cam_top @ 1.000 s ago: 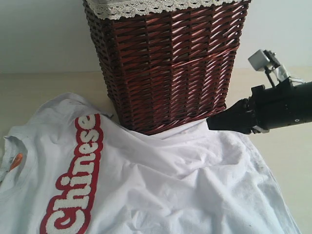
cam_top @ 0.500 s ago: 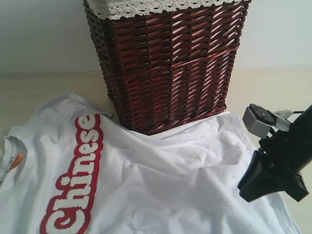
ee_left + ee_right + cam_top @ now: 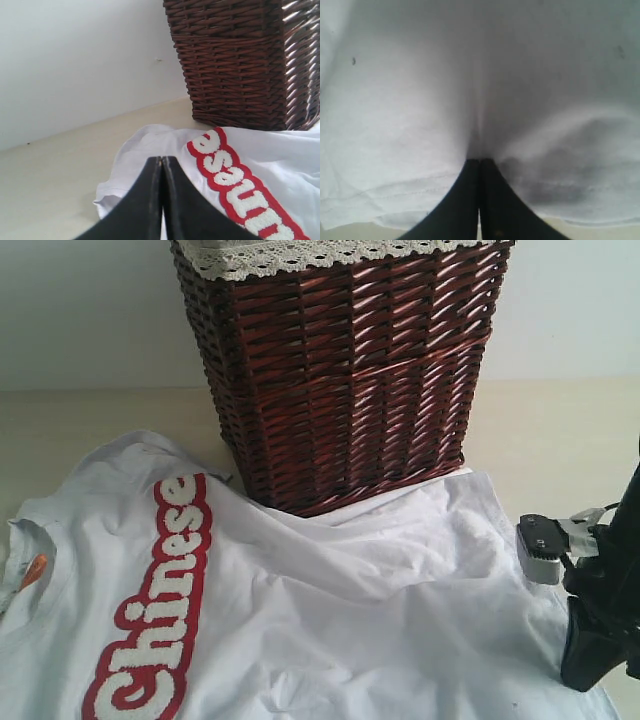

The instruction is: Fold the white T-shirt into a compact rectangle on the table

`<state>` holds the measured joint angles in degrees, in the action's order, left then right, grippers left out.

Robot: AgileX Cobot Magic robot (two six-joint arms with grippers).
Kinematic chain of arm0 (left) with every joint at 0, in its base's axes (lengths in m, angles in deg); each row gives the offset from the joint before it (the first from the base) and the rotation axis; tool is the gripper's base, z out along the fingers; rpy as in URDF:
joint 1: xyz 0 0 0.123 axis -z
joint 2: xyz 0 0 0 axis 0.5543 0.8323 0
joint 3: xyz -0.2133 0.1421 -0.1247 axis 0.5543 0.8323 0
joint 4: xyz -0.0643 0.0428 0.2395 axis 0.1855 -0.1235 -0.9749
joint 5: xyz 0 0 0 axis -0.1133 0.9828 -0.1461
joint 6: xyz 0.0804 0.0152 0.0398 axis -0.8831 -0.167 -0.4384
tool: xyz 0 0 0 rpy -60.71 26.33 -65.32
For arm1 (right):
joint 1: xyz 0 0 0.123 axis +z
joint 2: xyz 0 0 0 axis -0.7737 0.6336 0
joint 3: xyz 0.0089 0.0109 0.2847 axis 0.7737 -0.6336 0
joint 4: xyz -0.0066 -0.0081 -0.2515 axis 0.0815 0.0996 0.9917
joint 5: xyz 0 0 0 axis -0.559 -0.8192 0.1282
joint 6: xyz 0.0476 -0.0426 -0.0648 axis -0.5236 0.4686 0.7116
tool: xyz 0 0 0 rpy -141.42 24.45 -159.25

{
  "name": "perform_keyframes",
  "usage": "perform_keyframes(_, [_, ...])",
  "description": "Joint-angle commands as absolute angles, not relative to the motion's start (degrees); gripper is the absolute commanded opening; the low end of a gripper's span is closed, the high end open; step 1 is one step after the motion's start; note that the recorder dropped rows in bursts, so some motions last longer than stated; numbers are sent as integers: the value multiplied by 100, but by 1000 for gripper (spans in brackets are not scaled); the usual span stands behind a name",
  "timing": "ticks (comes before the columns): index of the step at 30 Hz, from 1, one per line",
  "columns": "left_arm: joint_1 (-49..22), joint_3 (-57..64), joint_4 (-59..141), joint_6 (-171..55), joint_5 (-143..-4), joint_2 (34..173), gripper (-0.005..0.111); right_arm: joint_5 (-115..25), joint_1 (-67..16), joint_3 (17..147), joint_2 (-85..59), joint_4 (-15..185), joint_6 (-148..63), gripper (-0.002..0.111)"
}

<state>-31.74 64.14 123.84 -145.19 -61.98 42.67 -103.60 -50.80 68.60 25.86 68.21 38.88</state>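
The white T-shirt (image 3: 350,620) lies spread and wrinkled on the table (image 3: 560,430), its red-banded "Chinese" lettering (image 3: 160,610) on the left and an orange neck tag (image 3: 34,570) at the far left. My right gripper (image 3: 582,680) points down onto the shirt's right hem. In the right wrist view its jaws (image 3: 480,160) are shut, and the cloth (image 3: 420,100) puckers into a crease at their tips. My left gripper (image 3: 161,160) is shut with nothing in it, held well above the table. It is out of the exterior view.
A tall dark red-brown wicker basket (image 3: 350,370) with white lace trim stands on the table behind the shirt, and the shirt's upper edge touches its base. The basket (image 3: 240,60) also stands ahead of the left gripper. A pale wall runs behind, with bare table (image 3: 50,175) to the sides.
My right arm swung from beside the basket down to the shirt's right hem, and its jaws closed there. The shirt and the left gripper have not visibly moved.
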Motion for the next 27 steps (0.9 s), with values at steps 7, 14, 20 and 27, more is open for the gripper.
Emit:
perform_keyframes(7, [-3197,6414,12428,-14513,-6200,4223,1,-9763,-5087,6317,2833,10810,2137,0])
perform_keyframes(14, [-3197,6414,12428,-14513,-6200,4223,1,-9128,-5087,6228,2398,11483,1501,0])
perform_keyframes(20, [-3197,6414,12428,-14513,-6200,4223,1,-8373,-5069,6228,1549,10346,2034,0])
perform_keyframes(27, [-3197,6414,12428,-14513,-6200,4223,1,-9344,-5069,6228,929,9058,3627,22])
